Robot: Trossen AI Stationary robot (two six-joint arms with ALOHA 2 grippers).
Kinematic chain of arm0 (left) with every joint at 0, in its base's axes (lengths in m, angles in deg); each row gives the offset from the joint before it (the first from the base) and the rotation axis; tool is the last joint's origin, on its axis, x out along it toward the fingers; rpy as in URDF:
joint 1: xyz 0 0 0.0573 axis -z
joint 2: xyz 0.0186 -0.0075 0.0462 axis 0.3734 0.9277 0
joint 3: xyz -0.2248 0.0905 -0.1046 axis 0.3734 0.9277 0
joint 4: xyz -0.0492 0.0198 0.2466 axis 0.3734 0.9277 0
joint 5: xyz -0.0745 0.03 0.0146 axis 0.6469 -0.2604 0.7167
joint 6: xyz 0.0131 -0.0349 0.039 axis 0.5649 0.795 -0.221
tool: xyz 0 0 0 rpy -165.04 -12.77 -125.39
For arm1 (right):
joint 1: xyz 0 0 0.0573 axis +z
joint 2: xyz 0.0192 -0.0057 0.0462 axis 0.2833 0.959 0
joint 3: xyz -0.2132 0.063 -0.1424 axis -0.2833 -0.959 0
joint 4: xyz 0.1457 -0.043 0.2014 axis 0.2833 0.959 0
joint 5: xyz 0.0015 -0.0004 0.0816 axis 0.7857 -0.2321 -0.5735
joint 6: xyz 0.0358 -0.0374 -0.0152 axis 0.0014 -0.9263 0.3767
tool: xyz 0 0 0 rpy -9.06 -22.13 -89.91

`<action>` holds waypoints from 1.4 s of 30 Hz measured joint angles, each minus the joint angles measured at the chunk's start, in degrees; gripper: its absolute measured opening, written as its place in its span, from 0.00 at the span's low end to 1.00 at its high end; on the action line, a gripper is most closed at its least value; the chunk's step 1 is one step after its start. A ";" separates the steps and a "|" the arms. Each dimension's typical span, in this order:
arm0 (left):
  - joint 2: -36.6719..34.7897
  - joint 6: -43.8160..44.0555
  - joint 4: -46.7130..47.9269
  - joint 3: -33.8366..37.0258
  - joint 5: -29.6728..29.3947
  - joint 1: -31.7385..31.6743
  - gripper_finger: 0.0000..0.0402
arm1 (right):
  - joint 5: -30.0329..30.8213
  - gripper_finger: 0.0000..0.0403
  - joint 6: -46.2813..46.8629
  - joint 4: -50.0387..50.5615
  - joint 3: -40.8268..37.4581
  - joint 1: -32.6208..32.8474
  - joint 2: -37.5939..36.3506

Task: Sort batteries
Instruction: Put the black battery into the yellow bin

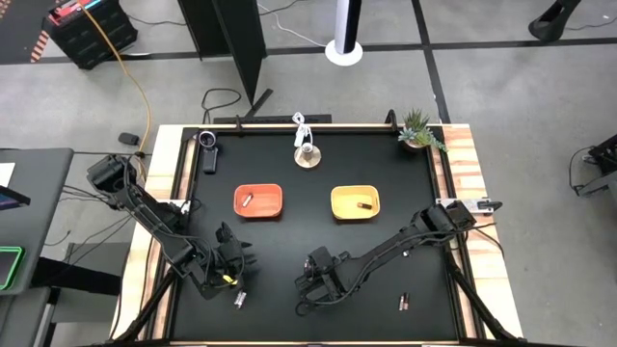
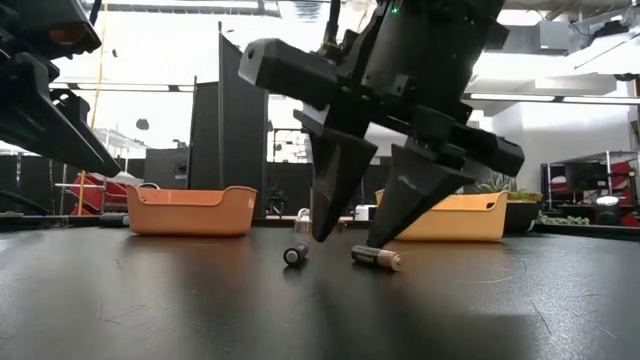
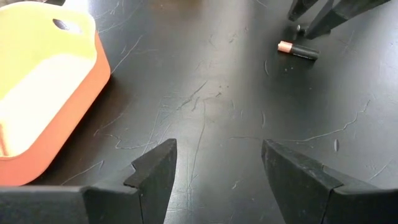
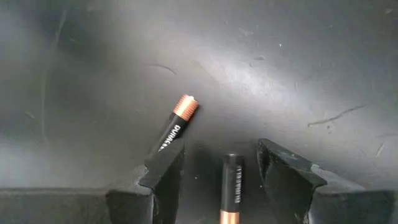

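My right gripper (image 4: 217,152) is open and points down over the near middle of the table (image 1: 310,287). Two dark, copper-ended batteries lie on the mat there. One battery (image 4: 231,186) lies between the fingers, the other (image 4: 177,124) slants out from behind one finger. The low view shows the fingertips (image 2: 350,240) just above both cells (image 2: 377,258) (image 2: 295,255). My left gripper (image 3: 217,149) is open above bare mat near the front left (image 1: 229,258). A silvery battery (image 1: 239,301) lies near it and a dark one (image 1: 405,302) at front right.
The orange tray (image 1: 258,201) holds a silvery battery (image 1: 246,200) and the yellow tray (image 1: 355,203) holds a dark one (image 1: 364,205). At the far edge are a round metal-and-wood object with a white cable (image 1: 307,154), a small plant (image 1: 419,130) and a dark device (image 1: 207,145).
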 joint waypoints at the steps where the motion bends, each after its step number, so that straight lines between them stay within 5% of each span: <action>1: 0.00 0.00 0.02 0.00 0.00 0.00 0.57 | -0.02 0.54 0.00 0.12 0.00 0.00 0.02; 23: 0.00 0.11 -0.02 0.00 0.00 0.00 0.57 | -5.88 0.51 -5.73 9.25 -0.11 2.23 -0.13; 38: 0.02 -0.15 0.00 0.00 0.04 0.00 0.57 | -7.88 0.05 -4.11 8.25 -2.10 1.50 -0.35; 42: 0.02 -0.17 0.00 0.00 0.04 0.00 0.57 | -7.82 0.02 -3.78 8.35 -2.12 1.10 -0.33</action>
